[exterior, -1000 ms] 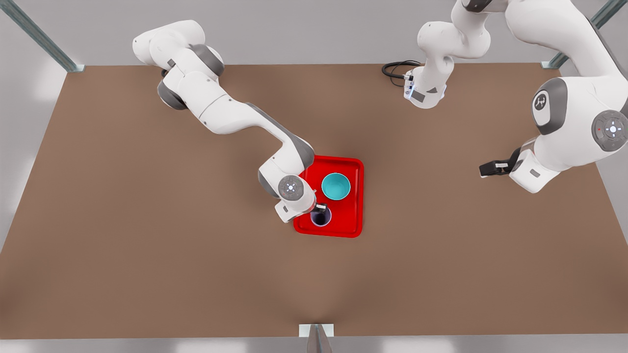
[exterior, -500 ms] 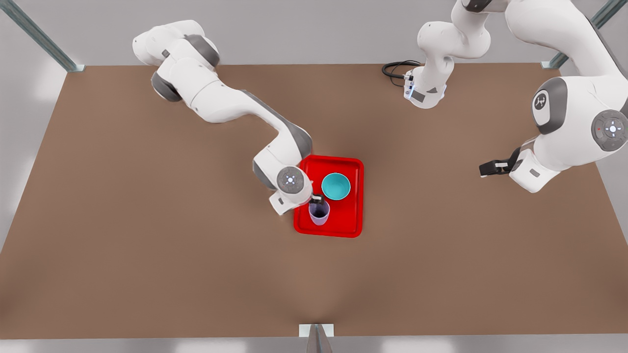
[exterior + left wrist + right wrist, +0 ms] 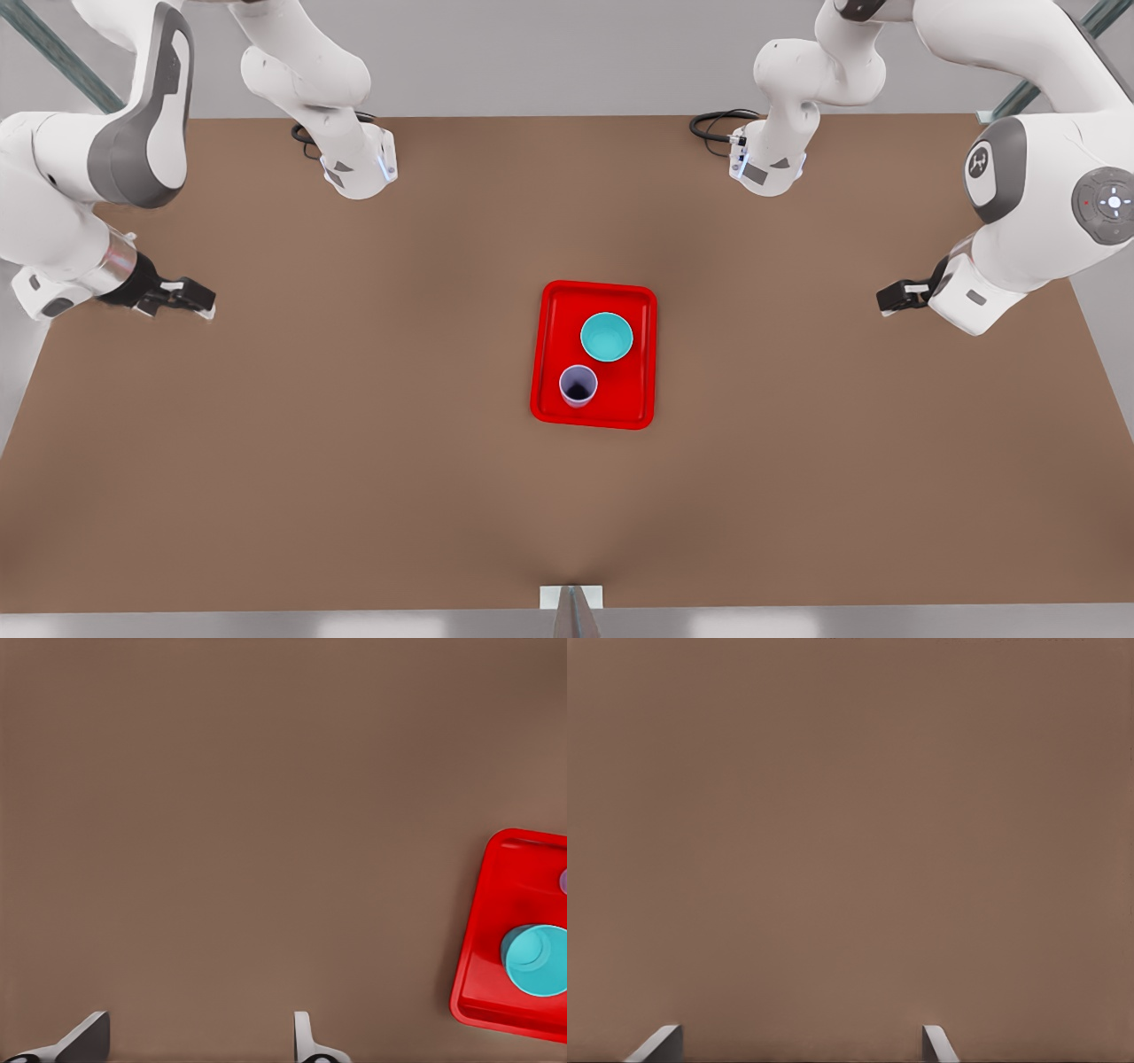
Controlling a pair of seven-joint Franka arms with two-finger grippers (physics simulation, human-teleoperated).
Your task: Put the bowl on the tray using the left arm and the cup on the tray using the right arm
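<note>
We've got the table (image 3: 266, 461) wide and bare, and the tray (image 3: 633, 403) at its centre. On it the bowl (image 3: 607, 337) sits at 12 o'clock, the cup (image 3: 578, 386) at 7, apparently just apart. Left gripper (image 3: 899, 296) hangs out at 3 o'clock, right gripper (image 3: 182, 297) at 9, both spread wide and empty. Risk now looks small: an arm sweeping low across could knock that cup.

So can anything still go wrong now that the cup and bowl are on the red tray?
Not much. The cup stands upright near the edge of the tray, close to the bowl; if the tray were bumped, the narrow cup might tip first. The left gripper and right gripper are open and far off, so a knock seems unlikely.
</note>
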